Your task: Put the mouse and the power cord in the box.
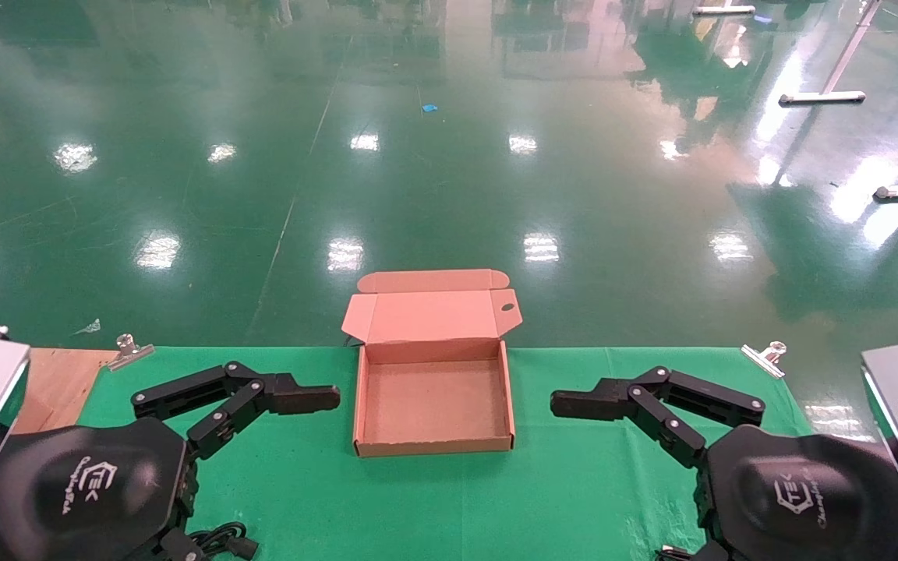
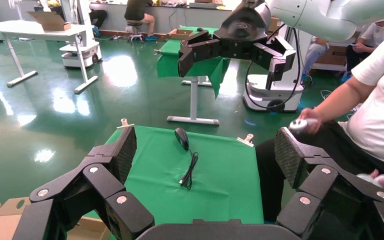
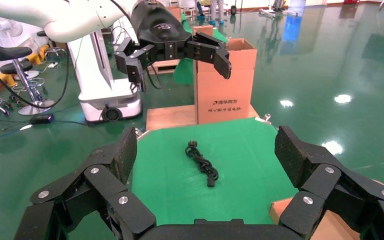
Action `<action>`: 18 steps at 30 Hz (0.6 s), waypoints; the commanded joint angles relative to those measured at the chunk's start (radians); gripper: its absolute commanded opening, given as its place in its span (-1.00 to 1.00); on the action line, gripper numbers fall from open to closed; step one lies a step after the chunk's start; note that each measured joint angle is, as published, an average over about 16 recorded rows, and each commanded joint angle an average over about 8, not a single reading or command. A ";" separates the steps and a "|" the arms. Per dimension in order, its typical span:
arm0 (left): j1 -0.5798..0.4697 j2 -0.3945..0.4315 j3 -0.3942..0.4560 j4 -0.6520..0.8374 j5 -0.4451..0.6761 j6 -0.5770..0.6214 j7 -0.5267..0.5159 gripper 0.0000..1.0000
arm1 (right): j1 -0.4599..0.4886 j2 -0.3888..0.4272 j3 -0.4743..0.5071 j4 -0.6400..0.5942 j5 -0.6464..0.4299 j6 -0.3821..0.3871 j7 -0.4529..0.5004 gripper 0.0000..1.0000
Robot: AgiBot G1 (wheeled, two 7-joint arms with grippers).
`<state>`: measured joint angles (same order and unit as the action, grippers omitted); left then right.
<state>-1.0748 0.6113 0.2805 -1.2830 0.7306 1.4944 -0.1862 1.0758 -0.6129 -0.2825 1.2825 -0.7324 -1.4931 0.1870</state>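
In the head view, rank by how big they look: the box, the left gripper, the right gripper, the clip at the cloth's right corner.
1. The box, lid open, largest.
2. Left gripper and right gripper, both open: about alike, no ranking between them.
3. The metal clip, smallest, though it lies farther from the camera.

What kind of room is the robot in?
Probably a robot lab or workshop hall. It has a shiny green floor, a second wheeled robot parked nearby, work tables along the far side, and a person holding a controller beside the green-covered table.
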 commanded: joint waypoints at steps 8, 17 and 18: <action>0.000 0.000 0.000 0.000 0.000 0.000 0.000 1.00 | 0.000 0.000 0.000 0.000 0.000 0.000 0.000 1.00; -0.001 0.004 0.007 0.000 0.011 0.003 0.002 1.00 | 0.002 0.000 -0.005 0.000 -0.017 -0.002 -0.009 1.00; -0.002 0.005 0.012 0.000 0.021 0.004 0.003 1.00 | 0.005 -0.001 -0.010 -0.001 -0.030 -0.003 -0.014 1.00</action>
<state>-1.0842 0.6186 0.3024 -1.2796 0.7707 1.5030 -0.1835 1.0903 -0.6165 -0.3014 1.2787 -0.7868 -1.5010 0.1629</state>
